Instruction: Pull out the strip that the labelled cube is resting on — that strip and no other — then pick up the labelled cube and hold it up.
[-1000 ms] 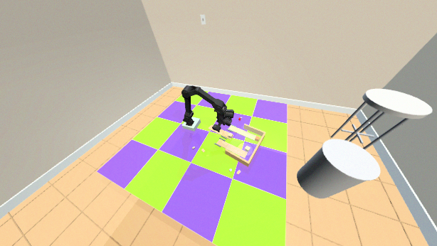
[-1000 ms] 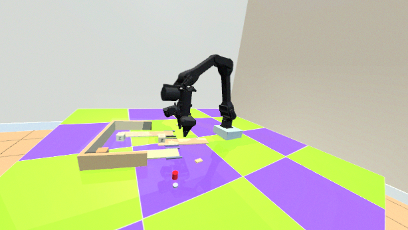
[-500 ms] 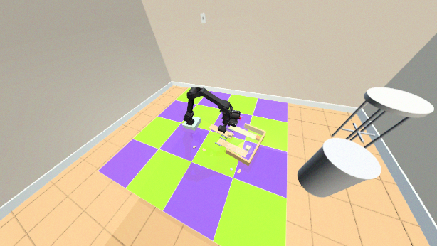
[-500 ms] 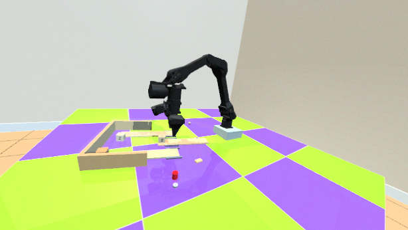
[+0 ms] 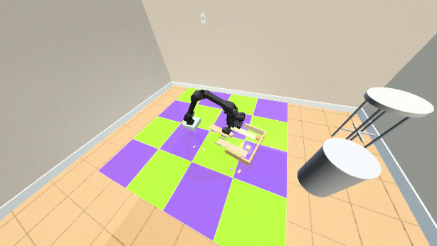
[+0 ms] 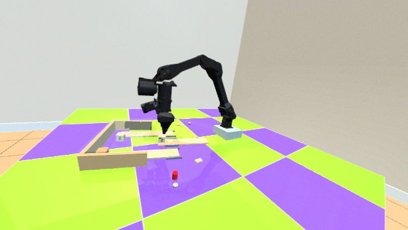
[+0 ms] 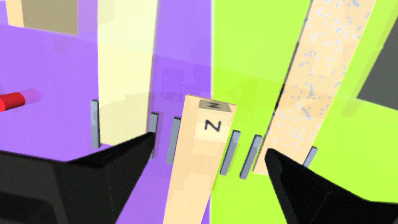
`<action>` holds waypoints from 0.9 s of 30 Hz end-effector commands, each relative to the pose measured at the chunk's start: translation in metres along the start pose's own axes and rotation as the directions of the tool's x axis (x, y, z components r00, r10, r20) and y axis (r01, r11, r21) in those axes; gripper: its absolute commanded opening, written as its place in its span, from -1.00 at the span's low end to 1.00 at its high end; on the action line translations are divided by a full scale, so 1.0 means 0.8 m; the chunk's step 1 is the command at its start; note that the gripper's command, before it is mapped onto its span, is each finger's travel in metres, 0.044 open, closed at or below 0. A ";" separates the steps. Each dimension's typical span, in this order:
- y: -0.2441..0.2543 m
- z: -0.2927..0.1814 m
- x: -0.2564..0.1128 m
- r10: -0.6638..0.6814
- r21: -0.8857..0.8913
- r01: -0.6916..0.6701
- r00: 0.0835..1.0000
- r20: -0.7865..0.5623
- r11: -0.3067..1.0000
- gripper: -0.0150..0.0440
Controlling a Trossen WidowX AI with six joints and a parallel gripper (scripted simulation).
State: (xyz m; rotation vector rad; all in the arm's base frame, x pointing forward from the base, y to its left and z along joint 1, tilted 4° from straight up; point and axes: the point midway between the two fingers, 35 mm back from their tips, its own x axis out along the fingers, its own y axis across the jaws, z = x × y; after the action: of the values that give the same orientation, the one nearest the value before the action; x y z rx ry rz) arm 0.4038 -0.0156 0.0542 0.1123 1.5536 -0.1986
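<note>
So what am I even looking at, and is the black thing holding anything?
The black machine is a robot arm. Its tool is the two-fingered part at the end, spread open and holding nothing. The first picture looks down from high up, the second from the side. The third comes from near the robot's wrist, looking past its fingers. Three flat strips lie on the purple-and-green squares, two reaching toward a low wooden frame. A cube marked Z rests on the middle strip.
</note>
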 end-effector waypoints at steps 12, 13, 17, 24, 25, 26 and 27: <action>-0.002 0.005 0.025 -0.003 -0.003 0.003 1.000 0.003 1.000 0.36; -0.002 0.005 0.027 -0.003 -0.003 0.003 1.000 0.003 1.000 0.36; -0.002 0.005 0.035 -0.003 -0.003 0.003 1.000 0.003 1.000 0.36; -0.002 0.005 0.049 -0.003 -0.003 0.003 1.000 0.003 1.000 0.36; -0.002 0.005 0.051 -0.003 -0.003 0.003 1.000 0.003 1.000 0.36; -0.002 0.005 0.053 -0.003 -0.003 0.003 1.000 0.003 1.000 0.36; -0.002 0.005 0.055 -0.003 -0.003 0.003 1.000 0.003 1.000 0.36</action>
State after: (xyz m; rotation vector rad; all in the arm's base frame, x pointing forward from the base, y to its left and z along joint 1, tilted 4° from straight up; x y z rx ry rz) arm 0.4090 -0.0196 0.0168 0.1132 1.5469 -0.1985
